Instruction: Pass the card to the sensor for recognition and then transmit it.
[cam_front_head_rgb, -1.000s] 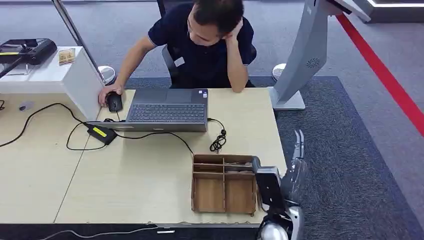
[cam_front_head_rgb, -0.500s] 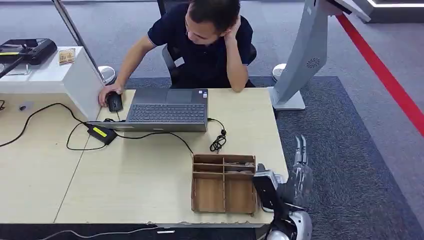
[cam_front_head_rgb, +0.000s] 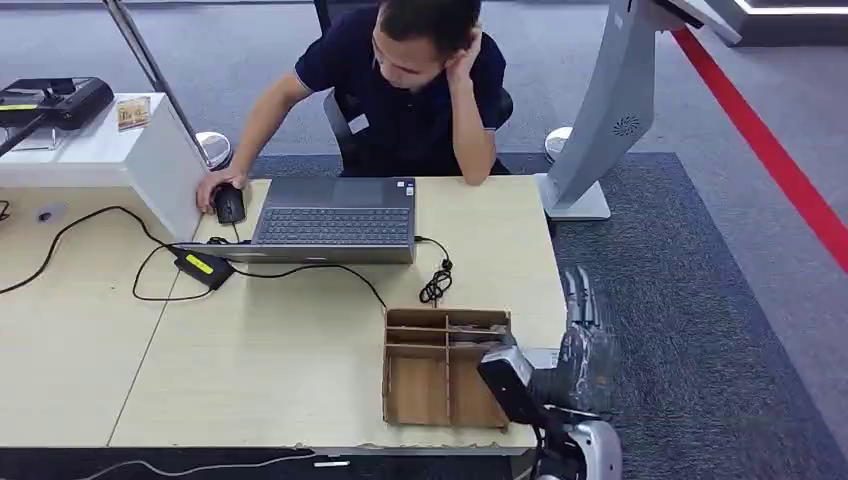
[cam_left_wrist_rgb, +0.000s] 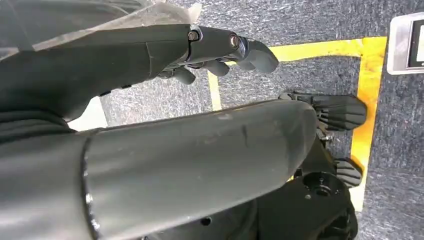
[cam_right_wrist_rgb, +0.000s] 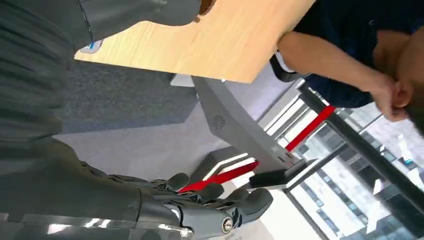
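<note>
Right hand (cam_front_head_rgb: 583, 340) hangs just off the desk's right edge beside the wooden organizer (cam_front_head_rgb: 446, 366), fingers straight and apart, holding nothing, prob lined up to reach in for the card. Can't make out the card itself tbh, maybe in the organizer's back slots. Left hand (cam_left_wrist_rgb: 220, 50) empty too, fingers loose.

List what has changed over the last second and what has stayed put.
The right hand has barely shifted and turned a little beside the wooden organizer, holding nothing. The organizer, laptop and seated person stayed as they were.
</note>
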